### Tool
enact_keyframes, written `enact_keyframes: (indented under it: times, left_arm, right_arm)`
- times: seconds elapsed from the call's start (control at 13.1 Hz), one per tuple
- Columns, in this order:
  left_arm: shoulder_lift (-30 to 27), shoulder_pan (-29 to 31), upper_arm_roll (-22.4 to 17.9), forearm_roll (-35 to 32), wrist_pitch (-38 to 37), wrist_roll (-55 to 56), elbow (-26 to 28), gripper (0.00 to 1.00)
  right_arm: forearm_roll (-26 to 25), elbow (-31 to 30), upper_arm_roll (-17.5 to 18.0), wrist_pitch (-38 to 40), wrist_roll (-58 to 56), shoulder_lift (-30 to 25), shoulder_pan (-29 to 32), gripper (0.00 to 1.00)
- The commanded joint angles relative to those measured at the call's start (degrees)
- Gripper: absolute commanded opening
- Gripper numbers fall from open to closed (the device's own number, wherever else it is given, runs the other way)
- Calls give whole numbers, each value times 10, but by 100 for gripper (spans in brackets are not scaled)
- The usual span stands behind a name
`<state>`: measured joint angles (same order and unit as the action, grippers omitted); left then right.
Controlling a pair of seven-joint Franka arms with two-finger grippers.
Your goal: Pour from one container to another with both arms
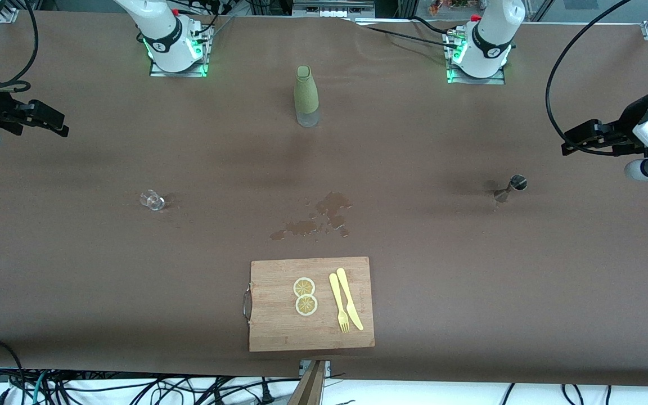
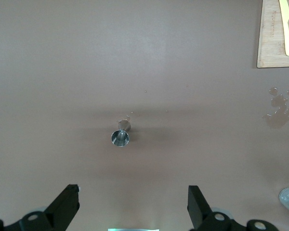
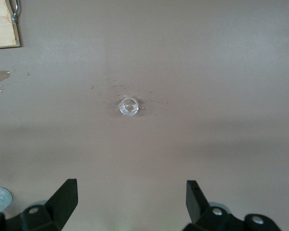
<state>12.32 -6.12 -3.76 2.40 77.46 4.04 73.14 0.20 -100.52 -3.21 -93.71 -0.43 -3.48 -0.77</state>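
Note:
A small clear glass (image 1: 152, 199) (image 3: 128, 106) stands on the brown table toward the right arm's end. A small metal jigger (image 1: 511, 187) (image 2: 120, 136) stands toward the left arm's end. Both white arms are drawn back high at the table's ends. My right gripper (image 1: 57, 125) (image 3: 131, 185) hangs open and empty above the table, apart from the glass. Above its own end, my left gripper (image 1: 570, 143) (image 2: 133, 190) is open too, holding nothing, apart from the jigger. A green sleeved bottle (image 1: 306, 95) stands upright between the two arm bases.
A puddle of spilled liquid (image 1: 318, 220) lies mid-table. Nearer the camera lies a wooden cutting board (image 1: 279, 326) carrying two lemon slices (image 1: 305, 296), a yellow fork (image 1: 338, 304) and a yellow knife (image 1: 349, 298).

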Motion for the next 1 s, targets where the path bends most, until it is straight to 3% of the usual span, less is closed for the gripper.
enact_keyframes:
  times: [0.0,0.54,0.84,0.92]
  left_arm:
    - [-9,3,-1,10,7,4,10,100]
    - [-2,29,-3,16,1,-1,6,100]
    - [20,101,-5,38,-2,-180,11,100]
    - [26,118,-5,38,-2,-231,17,100]
  right_arm:
    - [6,10,0,10,-7,3,2,100]
    - [3,9,2,13,-9,4,1,100]
    - [14,12,0,40,-11,33,2,100]
    - [38,12,-1,46,-30,34,4,100]
